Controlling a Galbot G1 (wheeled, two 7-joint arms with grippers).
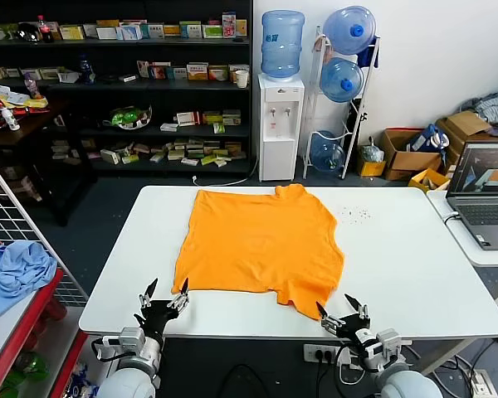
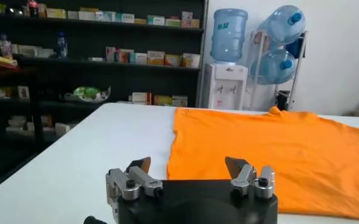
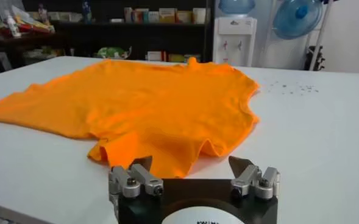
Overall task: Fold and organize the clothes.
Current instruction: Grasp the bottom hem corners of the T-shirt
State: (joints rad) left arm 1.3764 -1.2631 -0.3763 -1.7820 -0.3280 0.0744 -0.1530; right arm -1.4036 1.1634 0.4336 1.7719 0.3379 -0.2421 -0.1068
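Observation:
The orange T-shirt (image 1: pixel 257 240) lies spread flat on the white table (image 1: pixel 415 274), plain side up, no lettering showing. Its near edge is rumpled, with a fold sticking out toward the front right. My left gripper (image 1: pixel 167 291) is open and empty at the table's front edge, just in front of the shirt's near left corner (image 2: pixel 179 170). My right gripper (image 1: pixel 342 308) is open and empty at the front edge, just in front of the shirt's near right fold (image 3: pixel 161 158). Neither touches the fabric.
A laptop (image 1: pixel 485 195) sits on a second table at the right. A light blue cloth (image 1: pixel 12 274) lies on a rack at the left. Small dark specks (image 1: pixel 354 214) dot the table right of the shirt. Shelves and a water dispenser (image 1: pixel 280 124) stand behind.

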